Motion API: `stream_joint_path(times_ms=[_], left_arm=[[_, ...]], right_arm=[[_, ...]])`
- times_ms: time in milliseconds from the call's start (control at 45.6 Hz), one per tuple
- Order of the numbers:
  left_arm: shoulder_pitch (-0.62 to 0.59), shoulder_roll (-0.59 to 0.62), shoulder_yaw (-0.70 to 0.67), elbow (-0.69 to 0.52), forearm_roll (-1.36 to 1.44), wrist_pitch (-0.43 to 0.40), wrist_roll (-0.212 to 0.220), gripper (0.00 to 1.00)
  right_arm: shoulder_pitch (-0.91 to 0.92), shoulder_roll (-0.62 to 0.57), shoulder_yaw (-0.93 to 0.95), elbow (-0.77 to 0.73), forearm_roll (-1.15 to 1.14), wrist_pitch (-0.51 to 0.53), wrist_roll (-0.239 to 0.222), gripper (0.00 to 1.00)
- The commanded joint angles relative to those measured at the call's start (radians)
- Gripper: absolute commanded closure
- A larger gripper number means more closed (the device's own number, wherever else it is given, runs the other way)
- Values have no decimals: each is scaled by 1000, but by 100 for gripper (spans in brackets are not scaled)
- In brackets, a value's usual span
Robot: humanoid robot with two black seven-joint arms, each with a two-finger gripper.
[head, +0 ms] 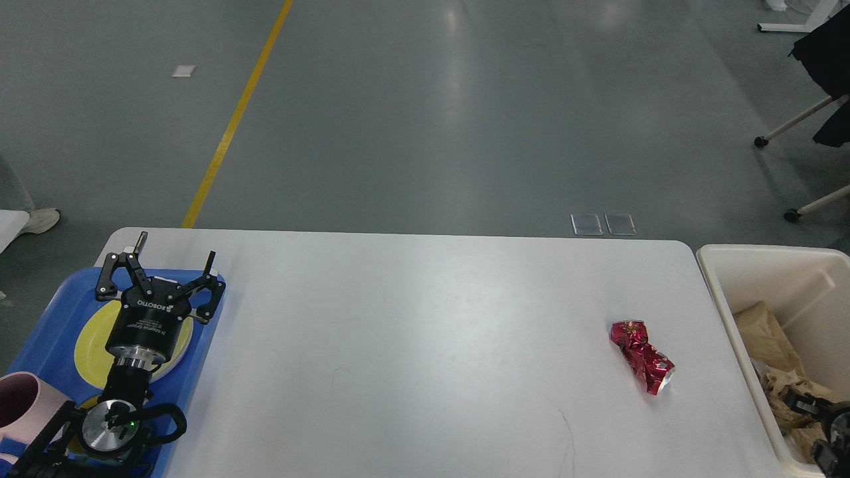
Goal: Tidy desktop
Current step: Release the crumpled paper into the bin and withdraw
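While the left end effector (174,272) hangs over the blue tray (46,318) at the near-left corner, its two fingers are spread wide with nothing between them. Under it on the tray lies a yellow plate (89,342), and a pink cup (16,398) stands at the tray's near-left end. The right end effector (823,431) shows only as a dark bit at the near-right edge, low inside the cream bin (744,265) among crumpled brown paper (783,385); whether it is open or closed I cannot tell.

The desk (412,345), the white desktop, fills the near half of the view, bare except for one crumpled red foil wrapper lying near the right edge, just beside the bin but apart from it.

That wrapper looks like the last stray thing, so the likely step is for the right arm to lift clear of the bin wall, cross to the wrapper and drop it in with the paper. The wrapper is crumpled and lies slantwise; closing across its narrow waist, fingers square to its long axis, should hold best. Pressing down hard may skid it on the smooth top.
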Motion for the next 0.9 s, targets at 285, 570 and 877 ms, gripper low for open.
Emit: stream_joint_path(times_ms=[285, 570, 877], left_arm=[[-1, 0, 0, -1, 1, 0, 0, 3], [0, 0, 0, 1, 0, 0, 0, 3], [0, 0, 0, -1, 0, 2, 0, 3]], right_arm=[[633, -344, -229, 665, -149, 118, -133, 0], [1346, -118, -654, 1081, -141, 467, -193, 0], [1750, 54, -596, 1397, -75, 759, -184, 0]])
